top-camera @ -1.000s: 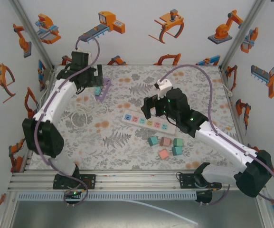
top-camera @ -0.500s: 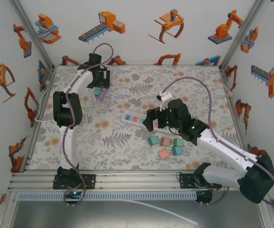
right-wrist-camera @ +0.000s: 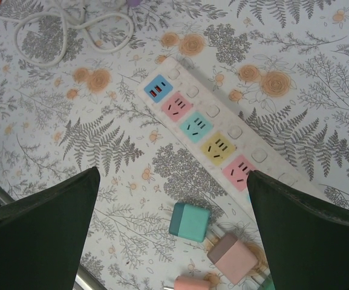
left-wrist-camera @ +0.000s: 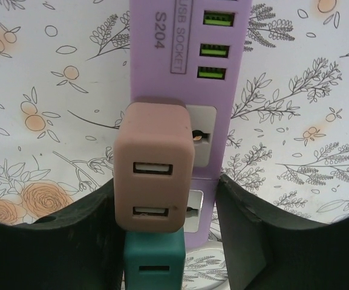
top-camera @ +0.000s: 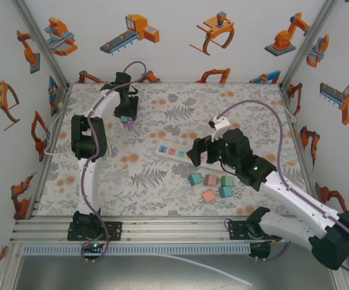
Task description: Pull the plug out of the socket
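Right gripper [right-wrist-camera: 173,181] spread wide and empty above the floral tablecloth [right-wrist-camera: 319,90], rounded pastel cube plugs [top-camera: 210,186] lying loose, long white power strip [right-wrist-camera: 204,130] with coloured square sockets, far left a flat lilac socket strip [left-wrist-camera: 186,48], boxy matte brown plug [left-wrist-camera: 155,175] seated in it, left gripper [left-wrist-camera: 165,187] partly closed astride the plug, one black finger [left-wrist-camera: 71,241] touching its side, the other apart.

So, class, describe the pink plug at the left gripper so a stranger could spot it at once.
Far left on the table lies a purple USB socket strip. Two plugs sit in it by the left gripper; pick the dusty-pink plug with two USB ports, not the teal plug.
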Available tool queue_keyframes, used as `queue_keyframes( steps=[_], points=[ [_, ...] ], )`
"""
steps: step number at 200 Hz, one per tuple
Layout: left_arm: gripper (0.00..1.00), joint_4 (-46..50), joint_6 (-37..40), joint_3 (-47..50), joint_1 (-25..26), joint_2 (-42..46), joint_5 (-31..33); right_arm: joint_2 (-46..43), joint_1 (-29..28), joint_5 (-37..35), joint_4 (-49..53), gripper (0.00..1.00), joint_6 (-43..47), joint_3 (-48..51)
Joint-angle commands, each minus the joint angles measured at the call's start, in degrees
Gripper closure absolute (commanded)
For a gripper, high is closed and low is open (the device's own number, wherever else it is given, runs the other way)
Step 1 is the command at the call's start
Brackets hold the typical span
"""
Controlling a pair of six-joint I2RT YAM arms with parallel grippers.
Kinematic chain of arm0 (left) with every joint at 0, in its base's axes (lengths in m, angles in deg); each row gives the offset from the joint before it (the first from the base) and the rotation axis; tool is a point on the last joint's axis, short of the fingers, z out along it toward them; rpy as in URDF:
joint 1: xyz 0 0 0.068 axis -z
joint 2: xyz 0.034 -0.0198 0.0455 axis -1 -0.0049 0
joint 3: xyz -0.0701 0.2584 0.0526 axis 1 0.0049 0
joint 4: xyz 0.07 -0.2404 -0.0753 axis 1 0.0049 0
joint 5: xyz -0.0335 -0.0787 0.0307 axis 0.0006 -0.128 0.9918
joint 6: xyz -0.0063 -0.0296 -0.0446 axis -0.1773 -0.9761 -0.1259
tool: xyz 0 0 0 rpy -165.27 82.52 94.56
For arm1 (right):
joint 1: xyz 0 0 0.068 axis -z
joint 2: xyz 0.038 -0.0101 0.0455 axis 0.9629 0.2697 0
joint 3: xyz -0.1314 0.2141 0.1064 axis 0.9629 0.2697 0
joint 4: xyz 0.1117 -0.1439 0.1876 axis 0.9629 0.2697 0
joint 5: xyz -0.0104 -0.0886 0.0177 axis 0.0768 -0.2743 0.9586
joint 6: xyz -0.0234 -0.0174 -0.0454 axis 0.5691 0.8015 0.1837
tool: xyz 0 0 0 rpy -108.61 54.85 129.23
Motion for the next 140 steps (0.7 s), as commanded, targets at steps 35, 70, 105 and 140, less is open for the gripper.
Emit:
queue_keyframes(
  steps=[35, 70, 105, 140],
  points=[
    [0.62, 4.5, 12.6, -0.2, 1.3, 3.1, -22.1, -5.9, 0.3, -5.0, 2.8, 0.01, -1.1, 1.8],
    [0.63, 4.7, 31.0, 4.8, 6.7, 6.8, -22.6, -8.9, 0.3, -5.6, 3.2, 0.02, -1.8, 3.1],
    [0.63, 5.1, 45.8, 8.8, 12.7, 8.4, -19.2, -10.8, 0.3, -5.9, 4.4, 0.02, -2.3, 3.7],
    [0.60, 5.1, 55.3, 12.1, 16.2, 9.1, -15.9, -11.7, 0.3, -5.9, 5.3, 0.03, -3.1, 3.9]
  ],
)
